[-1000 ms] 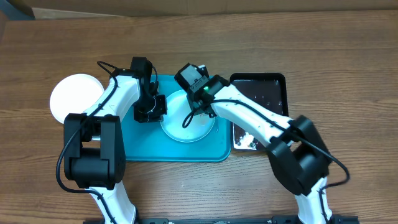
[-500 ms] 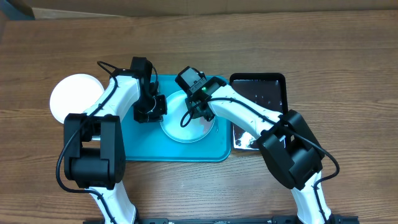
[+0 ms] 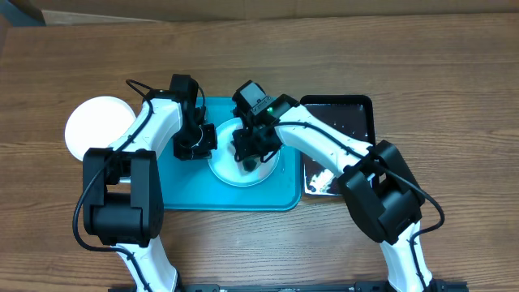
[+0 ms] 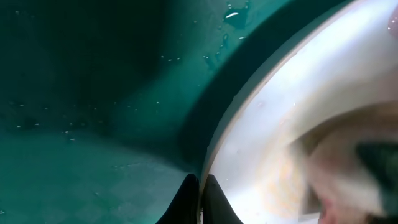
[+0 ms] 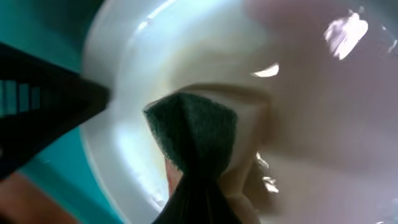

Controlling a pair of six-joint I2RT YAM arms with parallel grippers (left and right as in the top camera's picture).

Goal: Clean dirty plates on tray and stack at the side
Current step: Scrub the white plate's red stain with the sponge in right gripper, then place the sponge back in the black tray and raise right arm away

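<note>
Left gripper, seen from overhead, was clenched on the rim of the plate lying mid-tray, and the right gripper bore down on the plate's centre. A white plate lay on the wood-grain tabletop left of the tray, with a black tray just right of it.

At the left wrist, the fingertips pinched the plate's edge above the tray's wet, droplet-flecked floor.

At the right wrist, that gripper grasped a green sponge pressed onto the glistening plate.

Scrubbing seemed the step in hand. The next move likely called for wiping across the plate with the rim held firm, then carrying the sponge right of the tray onto the black tray.
</note>
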